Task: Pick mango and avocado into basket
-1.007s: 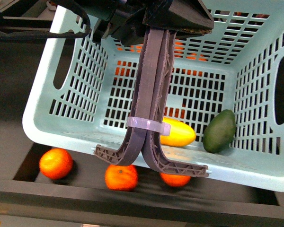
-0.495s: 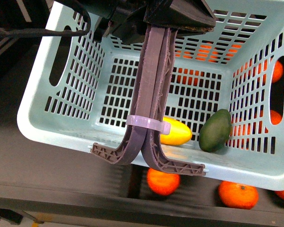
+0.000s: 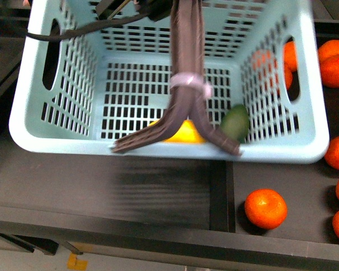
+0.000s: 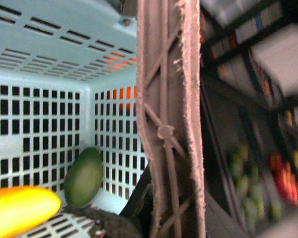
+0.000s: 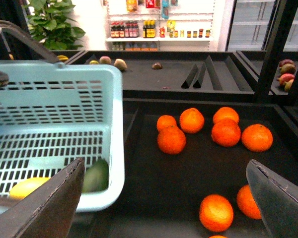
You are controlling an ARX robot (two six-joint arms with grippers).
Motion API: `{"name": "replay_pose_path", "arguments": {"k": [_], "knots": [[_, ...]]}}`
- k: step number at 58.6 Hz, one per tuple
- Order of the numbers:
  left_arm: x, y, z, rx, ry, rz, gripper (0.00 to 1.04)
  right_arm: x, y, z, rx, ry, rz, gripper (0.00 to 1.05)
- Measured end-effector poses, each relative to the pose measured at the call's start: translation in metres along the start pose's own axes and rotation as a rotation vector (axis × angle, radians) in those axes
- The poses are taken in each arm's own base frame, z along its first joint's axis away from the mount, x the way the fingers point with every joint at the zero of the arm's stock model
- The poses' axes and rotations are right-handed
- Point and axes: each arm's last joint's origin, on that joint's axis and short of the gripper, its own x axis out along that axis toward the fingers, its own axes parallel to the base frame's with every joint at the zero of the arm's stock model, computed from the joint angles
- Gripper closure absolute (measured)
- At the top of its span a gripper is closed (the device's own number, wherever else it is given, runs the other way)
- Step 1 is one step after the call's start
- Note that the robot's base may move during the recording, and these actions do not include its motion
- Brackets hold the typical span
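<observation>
front view: the basket (image 3: 62,132) fills the upper and middle frame, its two handles (image 3: 187,68) swung together and bound by a white zip-tie (image 3: 189,83), running up out of the top edge. the mango (image 3: 181,133) lies on the basket floor at lower centre, partly hidden by the handles; the avocado (image 3: 235,123) lies just beside it, toward the right wall. oranges (image 3: 265,208) sit on the dark tabletop (image 3: 158,189) at right and lower right, outside the basket. left wrist view: the handles run close past the camera at centre; mango at lower left and avocado near it in the basket corner; the left jaws do not show clearly, so their state cannot be told. right wrist view: the right gripper (image 5: 164,198) has its jaws spread wide and empty, at the lower corners of the frame, with the basket at left and oranges at centre and right.
</observation>
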Motion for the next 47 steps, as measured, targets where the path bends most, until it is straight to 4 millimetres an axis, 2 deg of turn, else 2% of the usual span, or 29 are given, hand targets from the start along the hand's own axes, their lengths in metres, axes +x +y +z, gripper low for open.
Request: {"name": "replay_pose_path", "arguments": {"k": [3, 5, 9, 15, 23, 31, 47], "knots": [[0.011, 0.008, 0.007, -0.218, -0.259, 0.156, 1.00, 0.000, 0.000, 0.000, 0.000, 0.000, -0.001, 0.09], [0.019, 0.018, 0.020, -0.376, -0.441, 0.244, 1.00, 0.000, 0.000, 0.000, 0.000, 0.000, -0.004, 0.09], [0.030, 0.031, 0.039, -0.488, -0.604, 0.296, 1.00, 0.000, 0.000, 0.000, 0.000, 0.000, -0.007, 0.09], [0.043, 0.051, 0.062, -0.572, -0.715, 0.316, 1.00, 0.000, 0.000, 0.000, 0.000, 0.000, -0.006, 0.09], [0.058, 0.077, 0.069, -0.644, -0.741, 0.334, 1.00, 0.000, 0.000, 0.000, 0.000, 0.000, -0.006, 0.09], [0.082, 0.105, 0.047, -0.723, -0.602, 0.351, 1.00, 0.000, 0.000, 0.000, 0.000, 0.000, -0.006, 0.09], [0.094, 0.110, 0.048, -0.783, -0.409, 0.442, 1.00, 0.000, 0.000, 0.000, 0.000, 0.000, -0.006, 0.09]]}}
